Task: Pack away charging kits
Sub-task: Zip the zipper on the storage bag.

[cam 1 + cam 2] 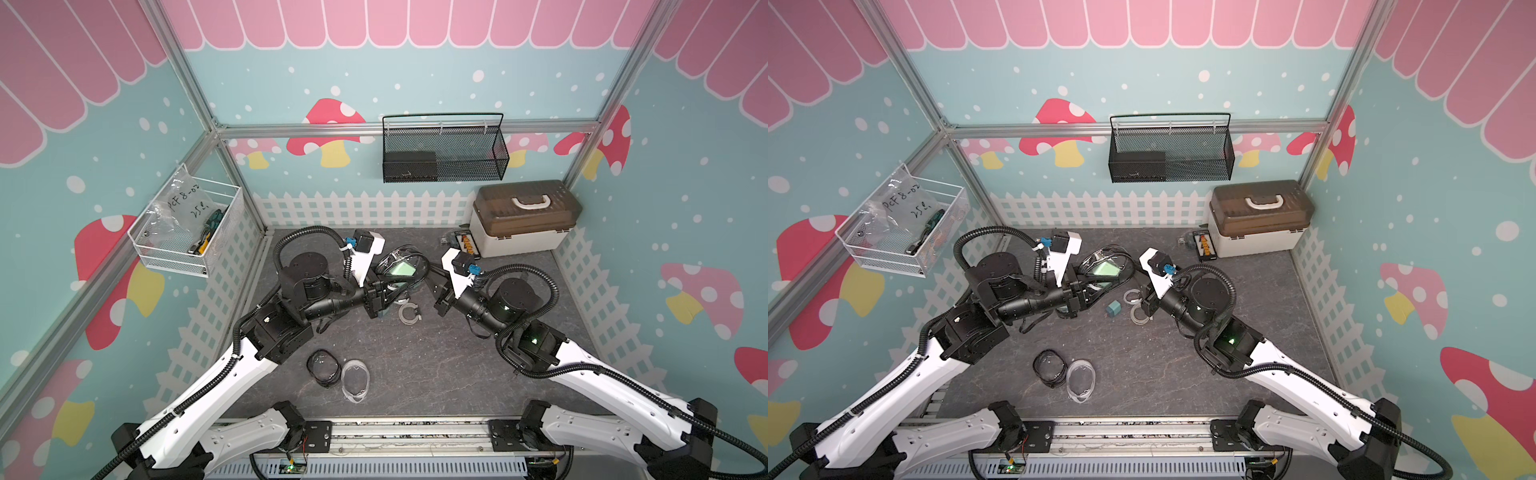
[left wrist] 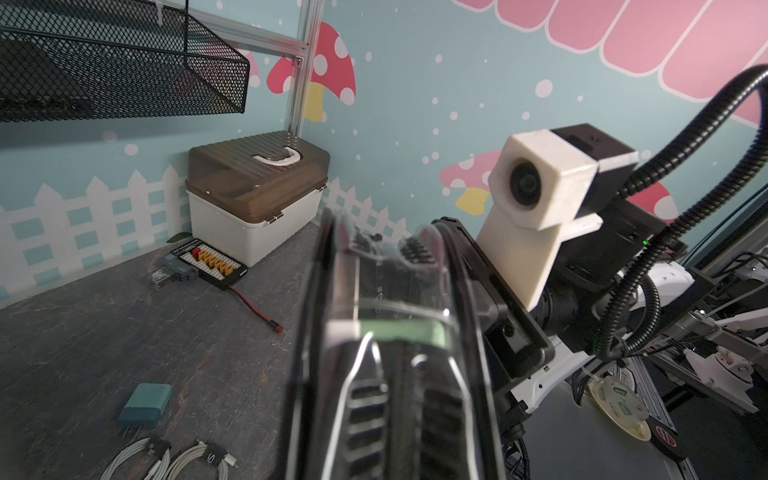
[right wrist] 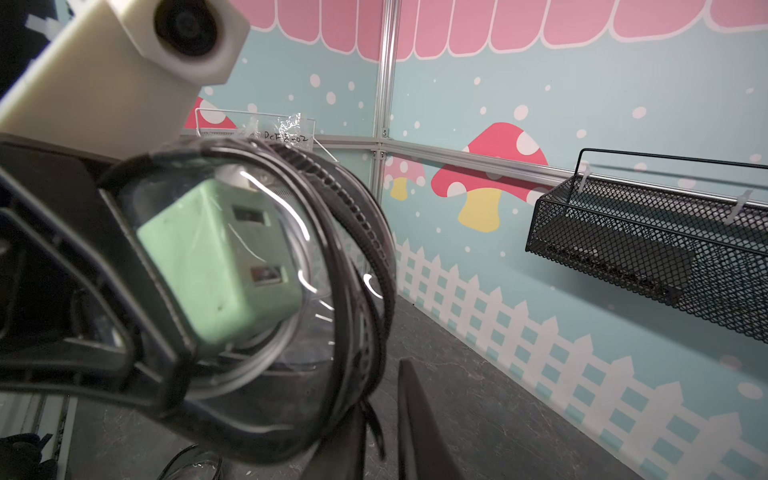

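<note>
My left claw is clamped on the black-rimmed oval pouch with soft clear windows. It holds the pouch up off the mat, left of the beige box with the brown lid and nearer to me than it. A pale green cube charger sits inside. My right claw hangs just beside the pouch on the box's side; it stands nearly closed. I judge the pouch light and floppy, its film slick, the hard charger free to slide. The ribbed black rim looks the firmest hold, not the window.
</note>
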`<state>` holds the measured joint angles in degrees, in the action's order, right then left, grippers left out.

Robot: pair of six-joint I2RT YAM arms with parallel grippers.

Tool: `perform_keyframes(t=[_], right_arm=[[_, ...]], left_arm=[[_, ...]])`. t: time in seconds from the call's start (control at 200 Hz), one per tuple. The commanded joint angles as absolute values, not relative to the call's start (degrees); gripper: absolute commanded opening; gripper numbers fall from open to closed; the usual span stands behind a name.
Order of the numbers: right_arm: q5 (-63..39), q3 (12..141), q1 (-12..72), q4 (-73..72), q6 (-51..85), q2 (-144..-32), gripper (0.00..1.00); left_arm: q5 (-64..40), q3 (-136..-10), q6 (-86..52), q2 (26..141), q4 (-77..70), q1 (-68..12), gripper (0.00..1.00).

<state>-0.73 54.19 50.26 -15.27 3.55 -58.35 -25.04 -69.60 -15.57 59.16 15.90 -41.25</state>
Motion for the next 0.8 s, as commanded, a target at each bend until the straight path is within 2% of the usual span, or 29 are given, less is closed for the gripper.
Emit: perform_keyframes(t=[0.0,0.175,0.48,0.795], right_arm=[[-1.7,55.4,50.4,-18.3,2.9,-58.3,0.14],[-1.5,55.8,50.4,-18.3,2.5,-58.7,0.0],[3.6,56.0,50.4,-18.1,2.3,-58.4,0.0],[11.9,60.9,49.9,-12.8,-6.1,-58.5,0.0]], left_arm=[[-24.3,-71.8,-14.0,59.4,17.3,-41.1,0.0],[-23.8,-72.2,-13.8,59.8,18.0,-41.1,0.0],[-23.8,-71.4,-13.4,59.5,18.6,-41.1,0.0],[-22.8,-66.1,-13.7,58.7,20.4,-41.1,0.0]])
